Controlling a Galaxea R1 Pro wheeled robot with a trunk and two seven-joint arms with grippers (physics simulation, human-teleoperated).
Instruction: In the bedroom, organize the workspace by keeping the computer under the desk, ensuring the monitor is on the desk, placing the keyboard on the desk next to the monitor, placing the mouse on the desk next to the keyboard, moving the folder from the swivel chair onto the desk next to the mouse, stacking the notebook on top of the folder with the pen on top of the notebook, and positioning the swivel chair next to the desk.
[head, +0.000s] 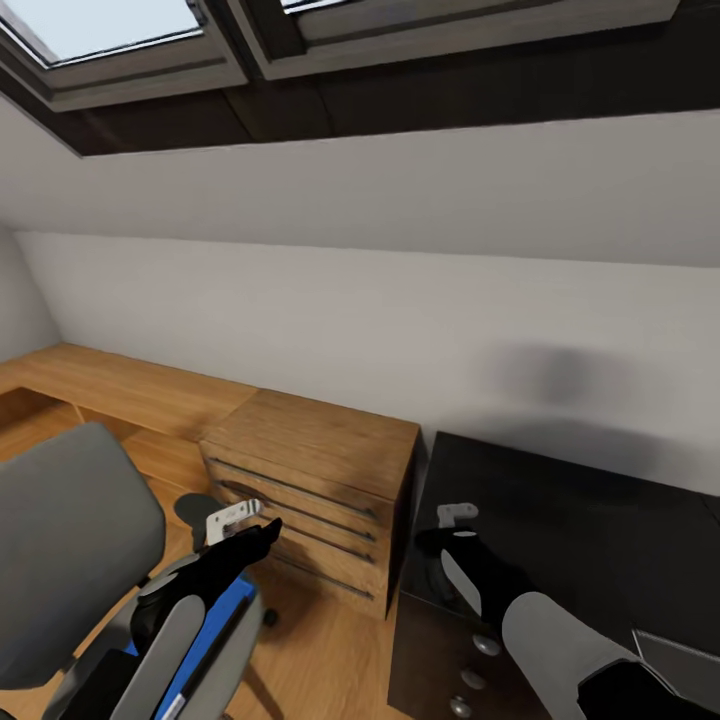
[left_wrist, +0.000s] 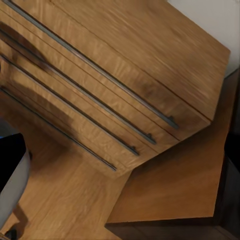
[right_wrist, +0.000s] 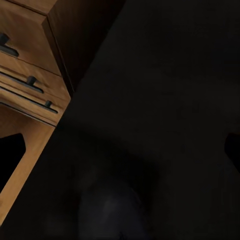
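Note:
The swivel chair (head: 70, 560), with its grey back, stands at the lower left on the wooden floor. A bright blue folder (head: 229, 600) lies on its seat, partly hidden by my left forearm. My left gripper (head: 266, 529) hovers just beyond the folder's far end, pointing at the wooden drawers; its fingers are too dark to read. The desk (head: 590, 500) has a black top at the right and silver knobs (head: 487, 645) on its drawer unit. My right gripper (head: 435, 542) hangs over the desk's near left corner, its jaws unclear. The right wrist view looks down on the black desk top (right_wrist: 165, 100).
A light wooden drawer unit (head: 320, 480) with dark bar handles (left_wrist: 100, 120) stands between chair and desk, against the white sloped wall. A low wooden shelf (head: 120, 385) runs left from it. A grey flat object (head: 685, 665) lies at the desk's lower right. Skylights (head: 110, 30) are overhead.

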